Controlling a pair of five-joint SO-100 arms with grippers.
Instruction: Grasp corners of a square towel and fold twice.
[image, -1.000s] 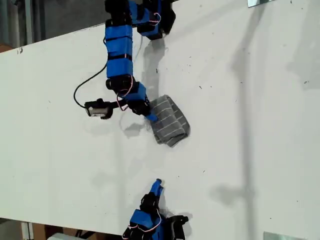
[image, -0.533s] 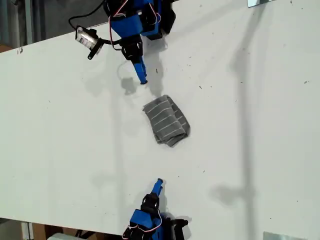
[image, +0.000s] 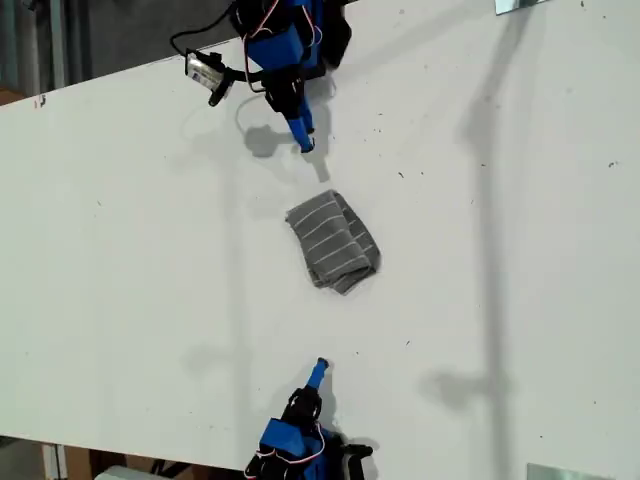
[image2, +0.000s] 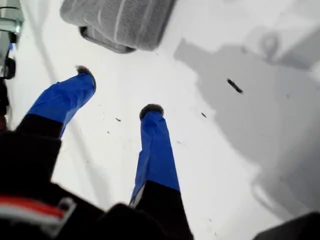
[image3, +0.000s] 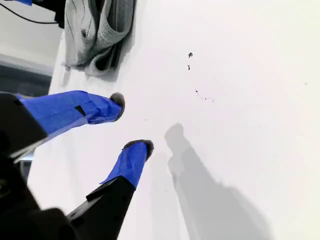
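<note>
The grey striped towel (image: 333, 240) lies folded into a small thick bundle in the middle of the white table (image: 520, 260). Its corners are stacked inside the folds and I cannot pick them out singly. My first gripper (image: 305, 143) hangs near the table's far edge in the exterior view, well apart from the towel (image2: 117, 20). It (image2: 118, 91) is open with nothing between its blue fingers. My second gripper (image: 319, 368) stays at the near edge, pointing toward the towel (image3: 100, 30), whose layered end faces it. It (image3: 130, 125) is also open and holds nothing.
The first arm's wrist camera (image: 207, 70) and its black cable stick out towards the exterior view's left. Metal plates sit at the exterior view's top right (image: 520, 5) and bottom right (image: 565, 472) corners. Bare table surrounds the towel.
My first gripper has left the towel's edge and drawn back to the far side of the table, then shifted a little to the exterior view's right. The towel and second gripper stayed put.
</note>
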